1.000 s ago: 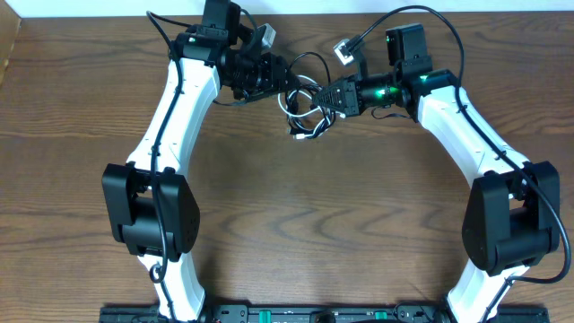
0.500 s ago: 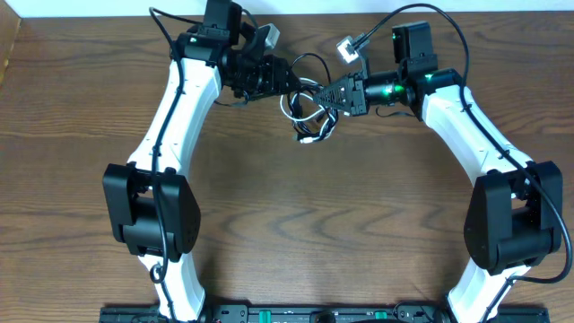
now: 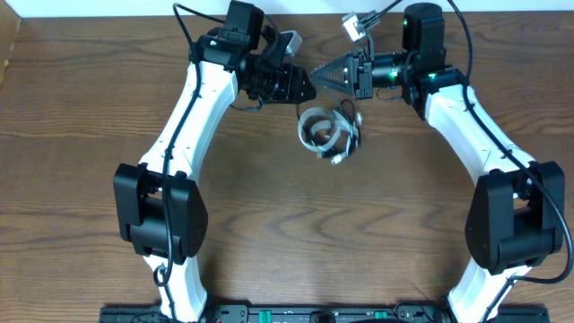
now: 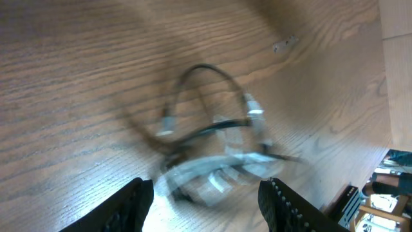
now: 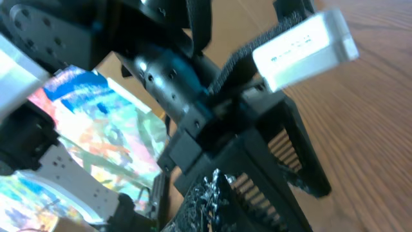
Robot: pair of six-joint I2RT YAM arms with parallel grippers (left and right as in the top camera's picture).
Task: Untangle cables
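The cables are in a loose tangle in the air above the wooden table: a white cord [image 3: 318,128] coiled in a ring, with a thin black cord [image 3: 350,135] looped through it. My left gripper [image 3: 306,88] hovers up and left of the tangle, open and holding nothing. Seen from the left wrist, the blurred white coil [image 4: 212,174] and black loop [image 4: 205,69] lie just ahead of the open left gripper [image 4: 206,207]. My right gripper [image 3: 324,75] is shut, tip pointing at the left gripper, above the tangle. In the right wrist view the right gripper [image 5: 215,183] is shut on nothing visible.
The two gripper tips nearly meet near the table's far edge [image 3: 314,13]. The left arm's body [image 5: 174,71] fills the right wrist view close ahead. Bare wood [image 3: 323,224] spreads in front of the tangle.
The tangle has left the grippers and is now moving in the air above the table, lower and to the right. The right gripper has moved toward the far edge and both grippers have swung tip to tip.
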